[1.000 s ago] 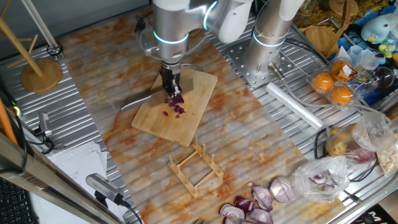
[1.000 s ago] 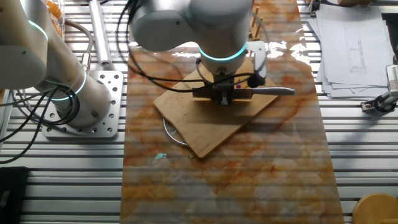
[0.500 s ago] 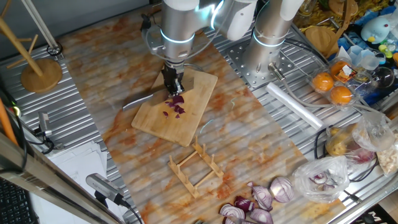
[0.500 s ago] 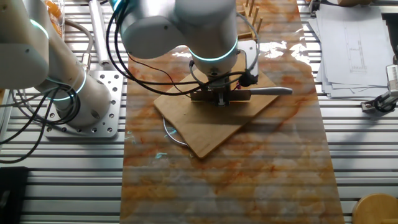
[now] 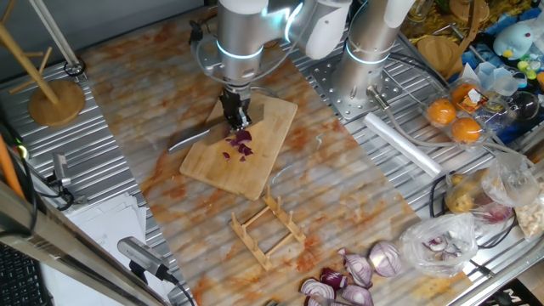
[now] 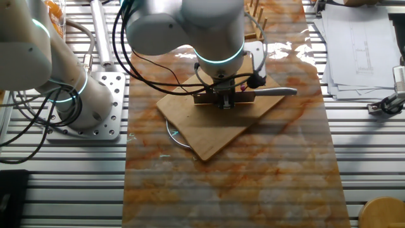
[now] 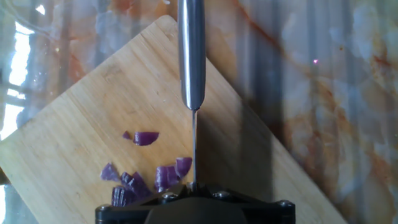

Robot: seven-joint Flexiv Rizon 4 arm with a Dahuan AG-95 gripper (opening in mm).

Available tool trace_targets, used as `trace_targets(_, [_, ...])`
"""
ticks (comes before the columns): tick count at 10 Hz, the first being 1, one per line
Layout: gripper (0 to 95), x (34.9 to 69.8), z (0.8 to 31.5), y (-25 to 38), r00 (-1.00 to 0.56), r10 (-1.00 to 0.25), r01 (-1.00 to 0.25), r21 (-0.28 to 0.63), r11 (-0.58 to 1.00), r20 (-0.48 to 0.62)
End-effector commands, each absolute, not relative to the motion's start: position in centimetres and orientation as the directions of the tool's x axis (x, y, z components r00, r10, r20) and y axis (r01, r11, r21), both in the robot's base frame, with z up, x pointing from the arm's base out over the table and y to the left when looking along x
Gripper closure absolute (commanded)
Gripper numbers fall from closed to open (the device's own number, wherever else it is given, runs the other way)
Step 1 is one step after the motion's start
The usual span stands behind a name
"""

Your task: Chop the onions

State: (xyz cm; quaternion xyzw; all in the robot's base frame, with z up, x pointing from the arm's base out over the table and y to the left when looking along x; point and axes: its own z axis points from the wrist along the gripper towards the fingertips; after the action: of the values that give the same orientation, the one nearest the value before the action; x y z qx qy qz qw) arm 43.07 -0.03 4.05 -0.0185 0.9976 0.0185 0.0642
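Several onion pieces (image 7: 146, 177) lie on the cutting board (image 7: 81, 137) beside the pincer (image 5: 235, 119), clamped on a knife (image 7: 191, 59).

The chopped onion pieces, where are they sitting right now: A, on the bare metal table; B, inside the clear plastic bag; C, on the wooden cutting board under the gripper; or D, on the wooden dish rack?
C: the onion pieces lie in a small cluster on the cutting board, just below the gripper holding the knife.
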Motion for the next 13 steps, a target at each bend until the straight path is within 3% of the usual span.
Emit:
trace_targets(1, [95.0, 43.8, 3.1, 0.3, -0.996, -0.039, -0.045, 0.070, 0.997, -0.078])
trace_targets(3, [95.0, 44.5, 3.8, 0.5, -0.995, -0.047, -0.053, 0.069, 0.996, -0.084])
trace_targets(5, [95.0, 45.4, 6.5, 0.8, -0.995, -0.084, -0.087, 0.056, 0.995, -0.050])
trace_targets(9, [95.0, 46.5, 6.9, 1.8, -0.992, -0.106, -0.110, 0.065, 0.992, -0.068])
trace_targets(13, [95.0, 47.0, 9.9, 4.4, -0.991, -0.132, -0.132, 0.107, 0.985, -0.002])
